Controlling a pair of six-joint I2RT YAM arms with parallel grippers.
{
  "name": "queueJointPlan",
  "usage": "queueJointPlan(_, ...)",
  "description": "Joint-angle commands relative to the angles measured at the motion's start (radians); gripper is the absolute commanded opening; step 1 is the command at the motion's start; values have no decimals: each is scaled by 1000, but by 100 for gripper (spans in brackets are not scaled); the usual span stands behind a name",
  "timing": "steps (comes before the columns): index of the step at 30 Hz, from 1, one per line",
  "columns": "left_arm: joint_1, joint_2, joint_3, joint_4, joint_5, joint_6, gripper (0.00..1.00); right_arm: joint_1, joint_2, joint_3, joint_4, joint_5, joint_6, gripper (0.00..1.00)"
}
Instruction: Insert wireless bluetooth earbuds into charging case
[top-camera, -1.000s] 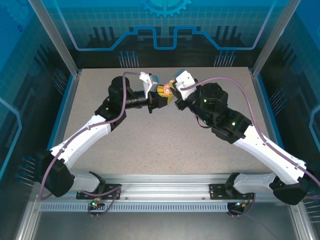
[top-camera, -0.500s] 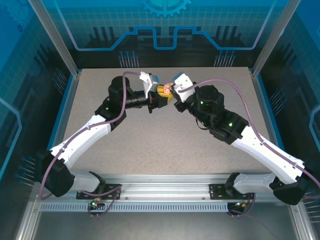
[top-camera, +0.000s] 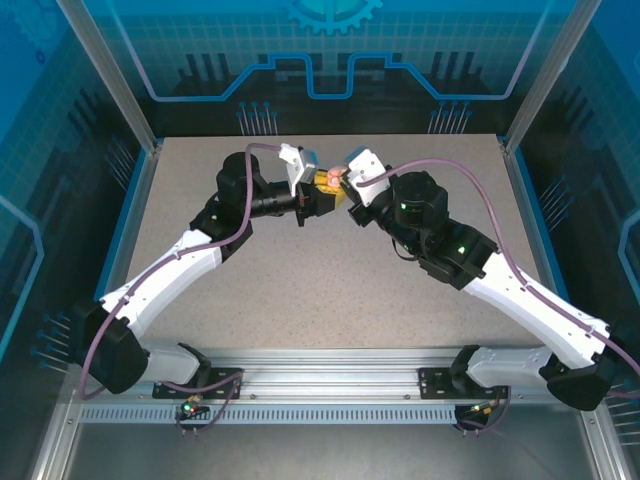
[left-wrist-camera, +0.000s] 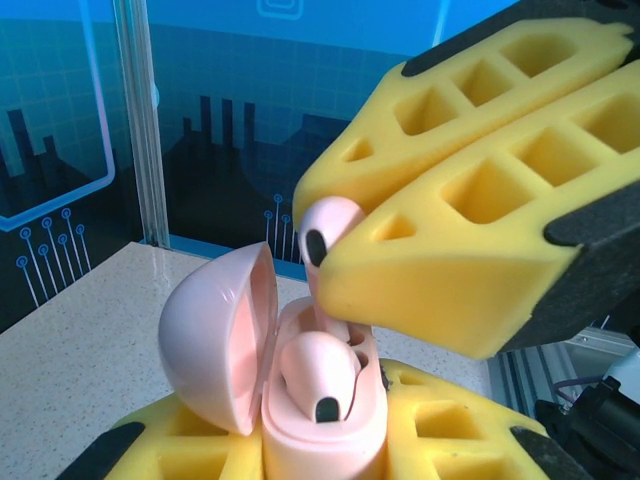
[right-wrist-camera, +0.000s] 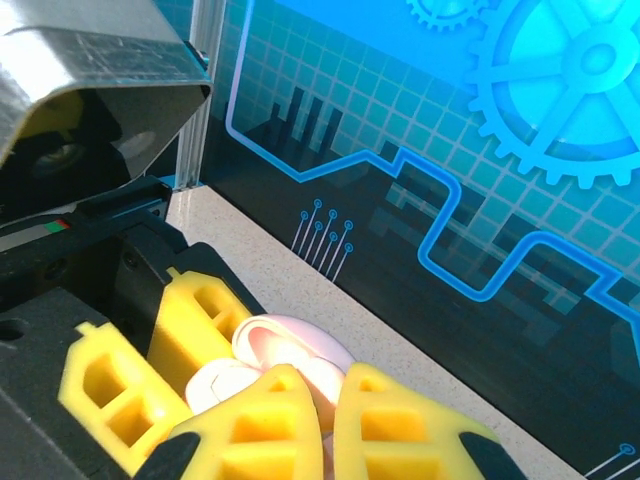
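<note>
The whole cell is taken in by the top external camera, set high above and behind the arms and tilted down onto the table (top-camera: 300, 290); the blue back panel (top-camera: 330, 70) is faced from far off. The left wrist camera is carried just behind the left gripper (left-wrist-camera: 320, 435) and pointed along its yellow fingers toward a corner post (left-wrist-camera: 135, 120) — the open pink case (left-wrist-camera: 220, 340) and a pale earbud (left-wrist-camera: 325, 235) are seen at very close range. The right wrist camera is pointed along the right gripper (right-wrist-camera: 328, 405) toward the back panel, equally close. The case is shared by both wrist views; from above, the same spot is seen small at the rear centre.
</note>
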Motion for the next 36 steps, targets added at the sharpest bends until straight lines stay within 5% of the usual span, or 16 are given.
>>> queueJointPlan(1,-7,-1,30,42,-1,-17,0,20,-2,21,-58,-67,17,8)
queueJointPlan(9,-6,9,11,74,-14,-27,0,23,25,17,-89,-63,8,11)
queueJointPlan(23,-7,42,-15,117,-48,-41,0,-16,52,136,-129,-4,167,52)
queueJointPlan(36,-7,54,-27,139,-50,-44,0,-160,9,171,-196,-34,409,76)
